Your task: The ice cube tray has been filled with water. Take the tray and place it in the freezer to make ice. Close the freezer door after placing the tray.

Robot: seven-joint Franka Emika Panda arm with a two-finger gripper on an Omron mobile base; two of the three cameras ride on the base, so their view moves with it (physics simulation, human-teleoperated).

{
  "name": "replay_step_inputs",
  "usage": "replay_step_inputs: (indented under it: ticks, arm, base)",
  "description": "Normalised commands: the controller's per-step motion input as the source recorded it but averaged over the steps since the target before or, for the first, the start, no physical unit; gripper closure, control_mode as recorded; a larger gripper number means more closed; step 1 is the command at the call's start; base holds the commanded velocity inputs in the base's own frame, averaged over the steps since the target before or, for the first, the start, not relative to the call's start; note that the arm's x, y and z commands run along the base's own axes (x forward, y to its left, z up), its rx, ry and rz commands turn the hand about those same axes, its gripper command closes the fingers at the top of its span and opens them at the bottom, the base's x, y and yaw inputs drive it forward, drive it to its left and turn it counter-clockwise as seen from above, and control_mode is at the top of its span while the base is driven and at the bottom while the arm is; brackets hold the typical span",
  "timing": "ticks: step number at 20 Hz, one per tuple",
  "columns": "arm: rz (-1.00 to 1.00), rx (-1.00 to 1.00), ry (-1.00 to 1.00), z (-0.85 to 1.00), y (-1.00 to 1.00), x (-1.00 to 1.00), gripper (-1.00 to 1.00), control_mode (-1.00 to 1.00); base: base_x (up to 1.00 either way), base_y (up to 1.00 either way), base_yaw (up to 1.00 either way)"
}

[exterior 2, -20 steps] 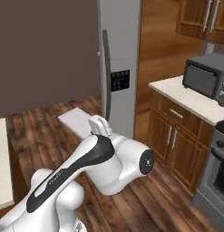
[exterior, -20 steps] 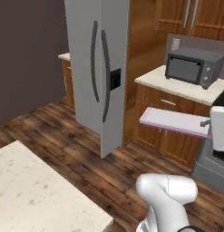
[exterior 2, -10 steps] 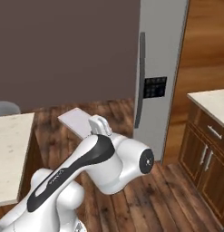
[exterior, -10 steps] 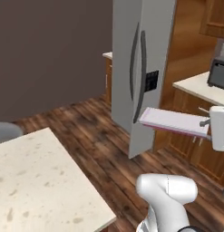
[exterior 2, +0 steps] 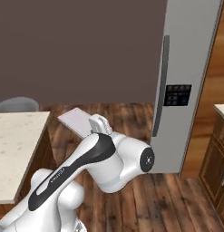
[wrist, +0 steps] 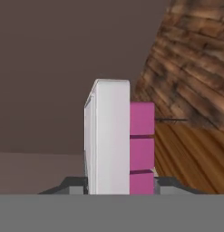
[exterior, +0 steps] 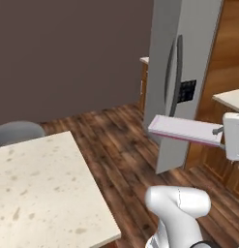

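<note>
The ice cube tray (exterior: 184,130) is a thin pale slab with a pinkish edge, held level in the air above the wood floor. My gripper (exterior: 219,131) is shut on its right end. From the right base view the tray (exterior 2: 75,121) juts left from the gripper (exterior 2: 98,125). In the hand view the tray (wrist: 111,136) stands edge-on between the fingertips of the gripper (wrist: 120,181), pink side to the right. The tall grey freezer (exterior: 188,58) rises just behind the tray, its right door open and its dark curved handle (exterior 2: 161,90) showing on the freezer (exterior 2: 190,68).
A pale speckled island counter (exterior: 38,189) fills the lower left, also seen at the left (exterior 2: 13,145). A grey chair back (exterior: 17,131) stands behind it. Wooden cabinets (exterior 2: 220,158) sit right of the freezer. Wood floor lies open between island and freezer.
The whole picture has swung: the base has turned left, so the freezer sits further right, the microwave and stove have left view and more of the island shows. The tray stays gripped.
</note>
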Motion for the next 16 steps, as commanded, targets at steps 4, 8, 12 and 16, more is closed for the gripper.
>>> replay_step_inputs:
  ticks: [4,8,12,16]
  arm:
    - [0.0,0.0,0.0,0.0,0.0,0.0,1.0,1.0]
    - [0.0,0.0,0.0,0.0,0.0,0.0,1.0,1.0]
    - [0.0,0.0,0.0,0.0,0.0,0.0,1.0,1.0]
    - [0.0,0.0,0.0,0.0,0.0,0.0,1.0,1.0]
  base:
    - [0.77,0.0,0.29]
    - [0.81,0.0,0.25]
    - [0.88,-0.15,0.16]
    - [0.91,-0.2,0.11]
